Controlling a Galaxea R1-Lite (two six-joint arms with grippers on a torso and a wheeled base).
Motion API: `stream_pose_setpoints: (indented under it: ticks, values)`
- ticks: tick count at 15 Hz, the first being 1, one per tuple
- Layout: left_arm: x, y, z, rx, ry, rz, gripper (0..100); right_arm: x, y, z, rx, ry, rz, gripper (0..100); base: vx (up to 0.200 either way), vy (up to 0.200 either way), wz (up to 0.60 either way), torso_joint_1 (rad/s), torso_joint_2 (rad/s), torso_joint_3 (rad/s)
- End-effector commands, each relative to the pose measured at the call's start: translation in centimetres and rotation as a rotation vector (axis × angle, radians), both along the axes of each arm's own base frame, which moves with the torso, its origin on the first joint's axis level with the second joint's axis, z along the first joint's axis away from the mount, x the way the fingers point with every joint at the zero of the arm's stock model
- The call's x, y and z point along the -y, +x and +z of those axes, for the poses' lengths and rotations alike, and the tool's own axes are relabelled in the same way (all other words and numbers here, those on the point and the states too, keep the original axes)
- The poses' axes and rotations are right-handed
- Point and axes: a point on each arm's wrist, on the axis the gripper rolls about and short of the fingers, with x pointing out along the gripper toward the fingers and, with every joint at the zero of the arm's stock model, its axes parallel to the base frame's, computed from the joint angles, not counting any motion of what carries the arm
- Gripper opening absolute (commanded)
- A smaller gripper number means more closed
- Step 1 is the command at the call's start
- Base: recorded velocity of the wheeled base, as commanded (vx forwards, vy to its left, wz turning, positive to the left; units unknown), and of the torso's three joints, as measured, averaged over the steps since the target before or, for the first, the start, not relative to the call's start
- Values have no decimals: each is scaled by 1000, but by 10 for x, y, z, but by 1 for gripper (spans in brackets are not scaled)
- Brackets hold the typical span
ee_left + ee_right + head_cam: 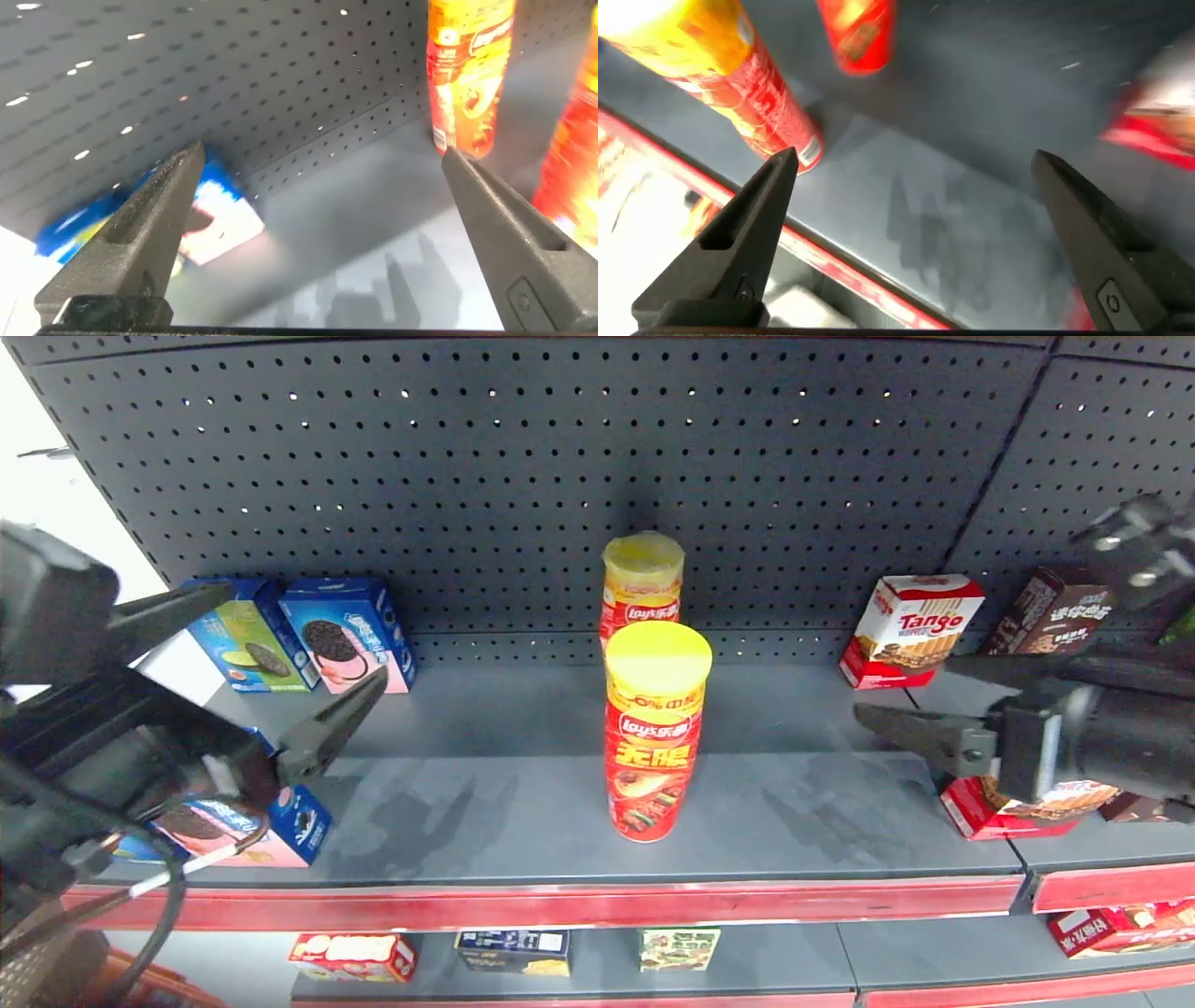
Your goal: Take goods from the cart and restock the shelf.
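Big grey shelf (pixel 523 803) with a pegboard (pixel 467 457) back, part of it in the head cam. Two chip cans (pixel 656 733) stand upright mid-shelf, one behind the other, the rear one right at the pegboard. Head view also gets two blue cookie boxes (pixel 347 635) back left, two snack boxes (pixel 910 630) back right, and four small boxes (pixel 513 952) on the lower shelf (pixel 794 961). Left wrist cam catches both cans plus two blurry cookie boxes. Right wrist cam has both cans and the shelf's red front edge. Left gripper (pixel 306 633) and right gripper (pixel 904 689) are both spread wide, holding nothing, on either side of the cans.
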Motion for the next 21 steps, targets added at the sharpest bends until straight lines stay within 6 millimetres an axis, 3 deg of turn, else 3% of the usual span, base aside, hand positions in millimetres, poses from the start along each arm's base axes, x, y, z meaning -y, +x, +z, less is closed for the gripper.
stream_pose_setpoints:
  ticks: [1,3,7,8,9,10,13,14,15,16,19,21]
  values:
    - [-24,-46,-7,63,-51,11,100,44,-57,6,120,73,-50,100,0,0,0,0,0,0]
    - [-42,-84,-39,47,-51,43,100,70,-91,-16,152,92,-112,100,0,0,0,0,0,0]
    - [-68,-136,-91,-32,-10,47,100,92,-134,-80,144,86,-126,100,0,0,0,0,0,0]
    - [-73,-145,-100,-58,3,45,100,95,-139,-94,138,85,-123,100,0,0,0,0,0,0]
    - [-73,-145,-100,-58,3,45,100,95,-139,-94,138,85,-123,100,0,0,0,0,0,0]
    - [-79,-159,-118,-91,10,40,100,99,-149,-120,125,91,-128,100,0,0,0,0,0,0]
    - [-85,-171,-157,-122,0,43,100,106,-162,-161,123,107,-219,100,0,0,0,0,0,0]
    - [-85,-172,-157,-119,-5,44,100,107,-163,-166,122,110,-233,100,0,0,0,0,0,0]
    - [-85,-171,-157,-134,-21,44,100,109,-170,-184,133,117,-289,100,0,0,0,0,0,0]
    - [-85,-171,-157,-136,-20,44,100,109,-170,-185,133,117,-290,100,0,0,0,0,0,0]
    - [-80,-168,-156,-187,-5,194,100,109,-176,-190,82,141,-547,100,0,0,0,0,0,0]
    - [-80,-168,-156,-181,-14,221,100,107,-181,-191,141,152,-656,100,0,0,0,0,0,0]
